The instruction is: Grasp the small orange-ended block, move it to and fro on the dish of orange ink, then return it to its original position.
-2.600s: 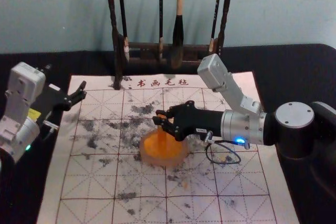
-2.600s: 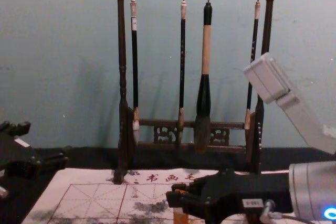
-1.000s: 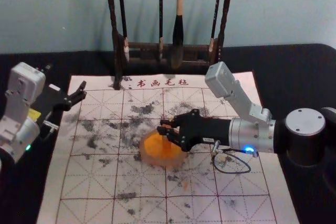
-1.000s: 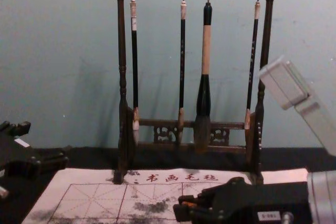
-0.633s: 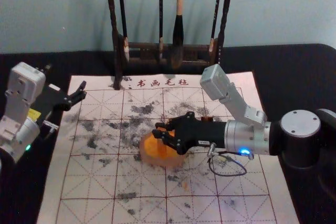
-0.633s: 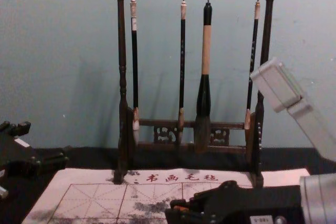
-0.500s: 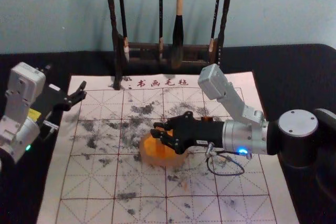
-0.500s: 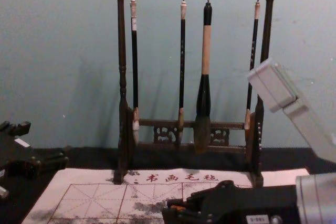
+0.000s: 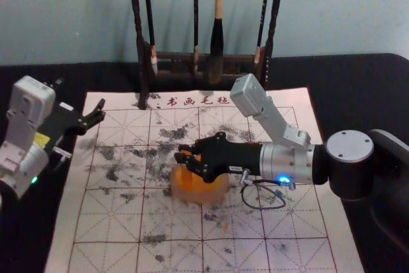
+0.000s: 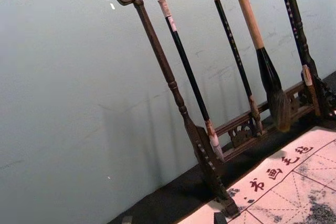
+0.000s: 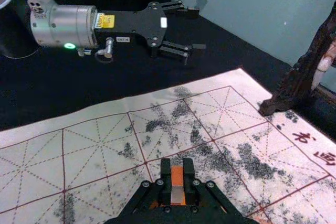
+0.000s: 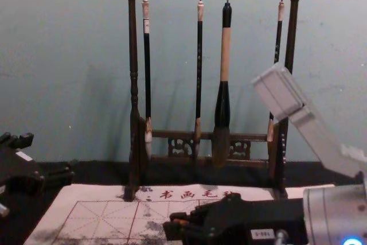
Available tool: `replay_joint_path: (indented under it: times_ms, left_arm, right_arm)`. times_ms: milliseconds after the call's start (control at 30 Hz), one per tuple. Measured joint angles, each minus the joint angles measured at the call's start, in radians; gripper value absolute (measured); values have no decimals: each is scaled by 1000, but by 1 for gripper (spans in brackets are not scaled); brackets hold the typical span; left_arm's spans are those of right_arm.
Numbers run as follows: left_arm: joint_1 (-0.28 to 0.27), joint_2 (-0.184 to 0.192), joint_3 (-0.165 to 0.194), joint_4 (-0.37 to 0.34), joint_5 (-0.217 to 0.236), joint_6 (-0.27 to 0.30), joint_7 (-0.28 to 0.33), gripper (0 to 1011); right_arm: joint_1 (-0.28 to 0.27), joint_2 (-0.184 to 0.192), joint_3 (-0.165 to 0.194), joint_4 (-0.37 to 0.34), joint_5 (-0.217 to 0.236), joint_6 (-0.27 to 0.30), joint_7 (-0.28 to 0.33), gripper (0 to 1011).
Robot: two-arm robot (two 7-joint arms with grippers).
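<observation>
Pinching the upright orange block (image 11: 177,177) with its pale middle, the right gripper (image 9: 181,153) is over the dish (image 9: 200,196); the left gripper (image 9: 100,110) is parked open near the mat's (image 9: 300,222) left edge.

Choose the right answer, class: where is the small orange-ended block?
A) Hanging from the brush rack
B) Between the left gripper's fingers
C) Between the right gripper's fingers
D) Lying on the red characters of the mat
C: the right wrist view shows the block pinched between the fingers of the right gripper.
</observation>
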Motion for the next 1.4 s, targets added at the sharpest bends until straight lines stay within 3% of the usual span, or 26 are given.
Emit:
replay_joint_path:
  times_ms: [500, 1400]
  left_arm:
    - [0, 0, 0, 0, 0, 0, 0, 1001]
    - [0, 0, 0, 0, 0, 0, 0, 1001]
  right_arm:
    - [18, -19, 14, 38, -12, -5, -20, 107]
    - [-27, 56, 43, -39, -3, 9, -6, 107]
